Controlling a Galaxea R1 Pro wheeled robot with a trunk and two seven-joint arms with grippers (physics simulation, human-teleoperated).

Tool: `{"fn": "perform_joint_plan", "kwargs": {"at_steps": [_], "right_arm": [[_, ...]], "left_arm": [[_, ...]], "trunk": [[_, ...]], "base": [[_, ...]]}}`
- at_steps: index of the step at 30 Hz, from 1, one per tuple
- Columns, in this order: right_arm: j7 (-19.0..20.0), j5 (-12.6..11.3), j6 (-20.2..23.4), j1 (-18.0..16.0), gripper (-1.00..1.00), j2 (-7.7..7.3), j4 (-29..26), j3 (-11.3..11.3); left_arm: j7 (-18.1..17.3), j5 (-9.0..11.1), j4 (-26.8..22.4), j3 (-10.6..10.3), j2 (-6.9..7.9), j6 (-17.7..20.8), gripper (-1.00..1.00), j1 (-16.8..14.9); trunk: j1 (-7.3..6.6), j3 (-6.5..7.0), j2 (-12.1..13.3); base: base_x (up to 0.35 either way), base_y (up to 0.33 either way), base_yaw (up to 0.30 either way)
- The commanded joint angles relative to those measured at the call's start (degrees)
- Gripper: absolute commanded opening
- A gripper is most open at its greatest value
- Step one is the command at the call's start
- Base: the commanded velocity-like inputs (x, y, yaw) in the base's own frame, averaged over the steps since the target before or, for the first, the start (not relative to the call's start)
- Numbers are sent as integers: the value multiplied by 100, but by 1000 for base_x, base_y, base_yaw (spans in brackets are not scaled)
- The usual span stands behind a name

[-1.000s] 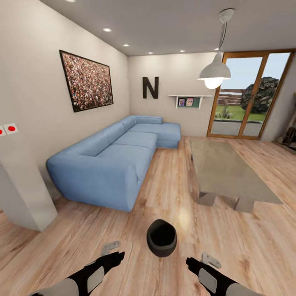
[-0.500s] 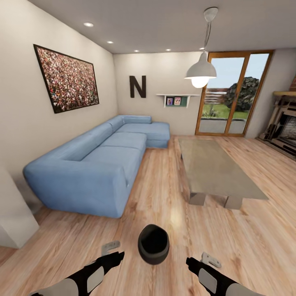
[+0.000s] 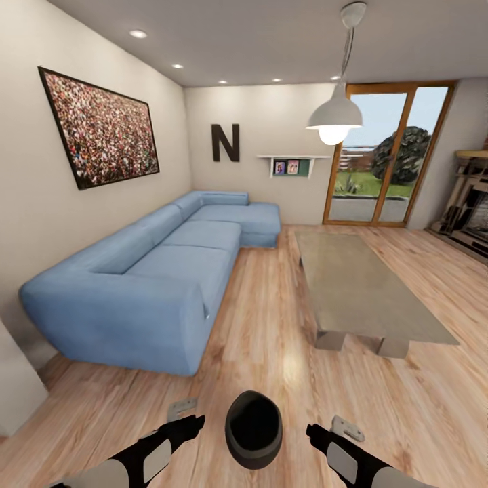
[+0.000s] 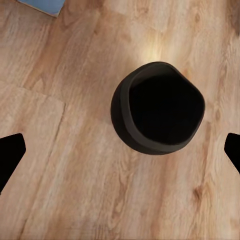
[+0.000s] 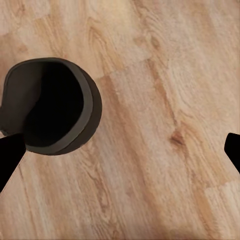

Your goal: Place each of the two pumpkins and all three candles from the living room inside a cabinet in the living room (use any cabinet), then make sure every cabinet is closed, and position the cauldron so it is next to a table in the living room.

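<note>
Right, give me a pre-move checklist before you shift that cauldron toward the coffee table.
1. Cauldron upright on the floor, mouth up: ok.
2. Cauldron between the two claws: ok; left claw and right claw flank it.
3. Either claw gripping it: not ok; both are open and apart from it.
4. Cauldron next to the table: not ok; bare floor lies between them.
5. Floor path to the table unobstructed: ok.
6. Cauldron empty: cannot tell; its inside is dark.

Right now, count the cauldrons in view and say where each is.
1. The cauldron sits on the wooden floor between the left hand and right hand, short of the table.
</note>
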Motion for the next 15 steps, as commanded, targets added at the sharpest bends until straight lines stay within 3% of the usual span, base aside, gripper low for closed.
{"fn": "perform_joint_plan", "kwargs": {"at_steps": [1,11,15], "right_arm": [[-34,-65,-18,-2,100,-4,-21,46],[-32,-79,-9,-2,100,-3,-28,44],[-39,-58,-16,-2,100,-2,-28,51]], "left_arm": [[-17,60,10,-49,0,-24,100,-5],[-18,60,10,-48,3,-24,100,-7],[-18,61,10,-49,3,-24,100,-7]], "trunk": [[3,-6,-3],[3,-6,-3],[3,-6,-3]], "base": [[259,70,-158],[235,121,-264],[229,131,-96]]}}
